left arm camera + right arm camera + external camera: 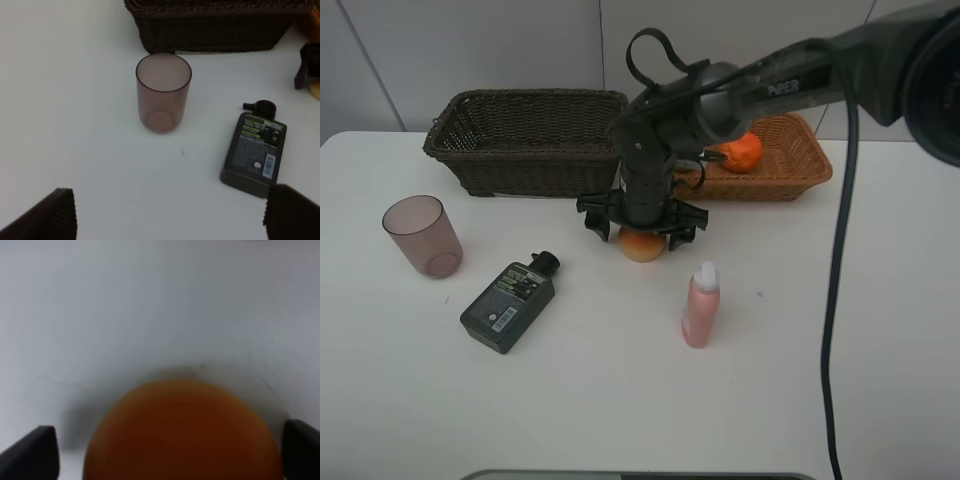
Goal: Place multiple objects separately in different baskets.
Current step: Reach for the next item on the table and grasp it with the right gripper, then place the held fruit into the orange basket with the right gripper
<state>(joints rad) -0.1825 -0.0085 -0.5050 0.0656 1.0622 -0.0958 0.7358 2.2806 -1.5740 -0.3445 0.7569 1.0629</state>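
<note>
Orange-skinned and round, dead centre between the fingers (30, 455): straddling the fruit (182, 435) with the right tool (167, 457) spread wide, clear on both flanks, gripping nothing yet. Hanging nose-down over it on the table (800, 330), just in front of where the two baskets meet. To do this well: stay at this height so the pads meet the widest girth, not the crown. Smooth-looking and ready to roll, so close slowly and evenly, then lift straight up before swinging. Mind the pink bottle (700, 305) standing near on the camera side, and clear the rim of the tan basket (800, 175), probably the destination, with a reddish fruit (742, 152) already lying inside. Further out: dark flat bottle (508, 305) lying flat, purplish cup (422, 235) upright, both out on the table, not yet basketed. Dark brown basket (525, 140) behind them. Left tool (170, 220) likewise spread and empty, only two fingertips (50, 215) showing, poised over bare table short of cup and bottle, absent from the high view. Hard to call: orange or peach, cannot tell from this blurred close-up, cut off at the lower half. Contact with the table hidden under the tool. No sign of any green fruit, possibly down in the dark brown basket, floor masked by the near wall. One end of the tan basket blocked by the arm (770, 90).
</note>
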